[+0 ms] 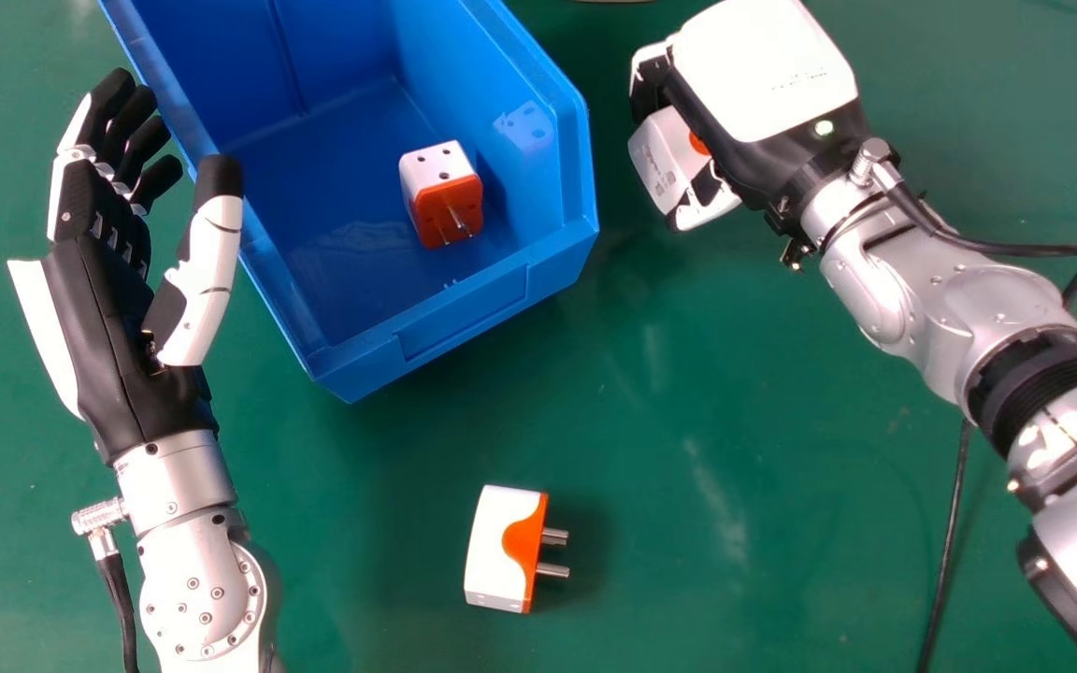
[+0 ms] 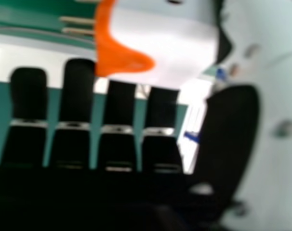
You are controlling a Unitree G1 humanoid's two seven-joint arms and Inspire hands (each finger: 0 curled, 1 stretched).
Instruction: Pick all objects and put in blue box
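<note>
The right hand (image 1: 763,75) is closed around a boxy white plastic plug adapter with orange trim (image 1: 660,164), held outside the open-topped blue plastic box (image 1: 464,316), with a narrow gap to the box's right wall. In the right hand view, the adapter sits between thumb and fingers. Inside the box, a white-and-orange cube-shaped adapter with metal pins (image 1: 440,192) lies near the right wall, with more floor to its left. The left hand (image 1: 118,308) is open beside the left wall, its thumb tip over or against the rim; I cannot tell which. A curved white adapter with an orange pin face (image 1: 501,551) lies well apart from the box's near edge, pins pointing right, with wide stretches of green worktop (image 1: 651,523) on both sides.
</note>
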